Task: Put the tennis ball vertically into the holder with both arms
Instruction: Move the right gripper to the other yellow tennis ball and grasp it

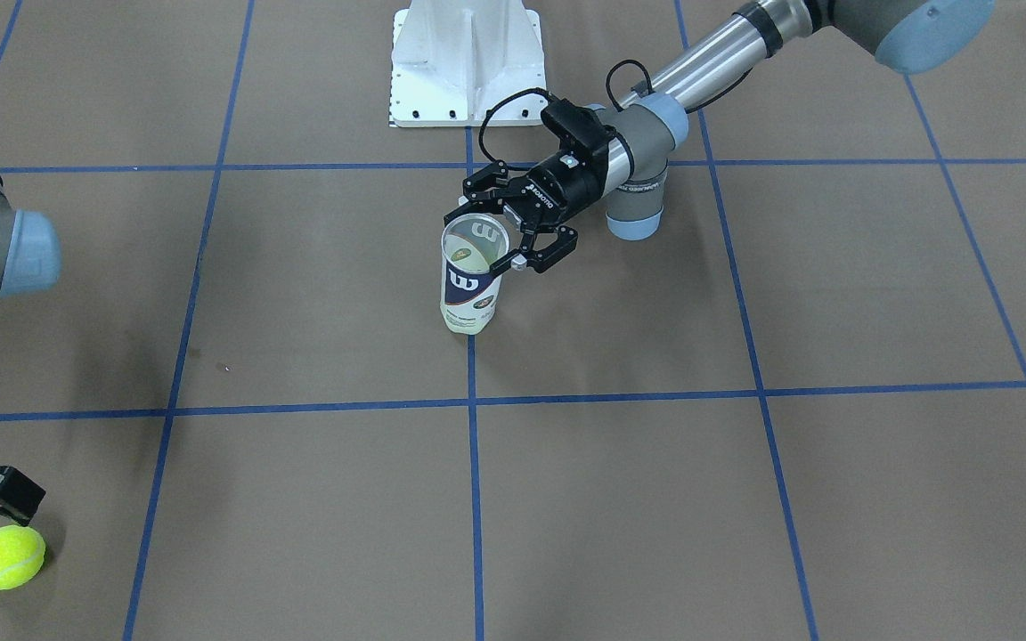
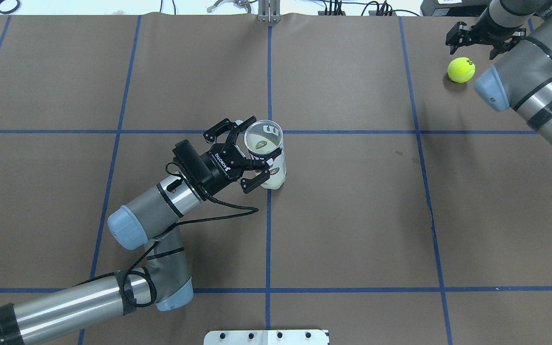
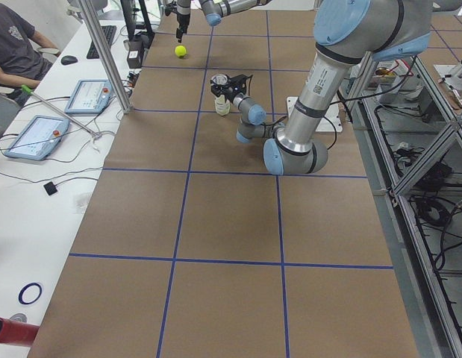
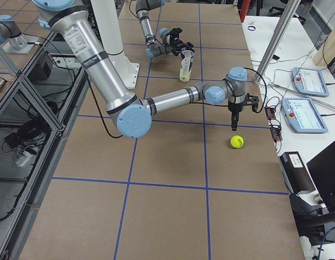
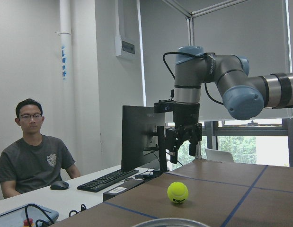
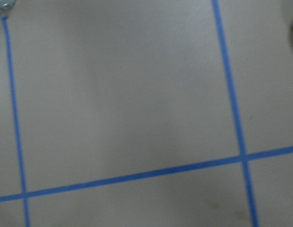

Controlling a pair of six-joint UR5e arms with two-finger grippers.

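Left claw (image 2: 253, 146): closed around the holder (image 1: 468, 289) just under its rim, pads against the wall by the look. Holder upright mid-table (image 2: 352, 215), mouth open to the top.

Right claw (image 2: 475, 46): jaws apart, empty, hanging just beside the tennis ball (image 2: 461, 70), well apart from the holder.

Step in hand, as I judge it: the ball pickup. Next: centre over the ball, descend, close, then carry it above the mouth.

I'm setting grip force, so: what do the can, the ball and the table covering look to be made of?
The can: clear glossy plastic, it seems; its inside shows through the wall above a navy printed label. The ball: matte, fuzzy-looking yellow-green felt. The table covering: matte brown paper or card, hard to tell which; no shine, blue tape lines on it.
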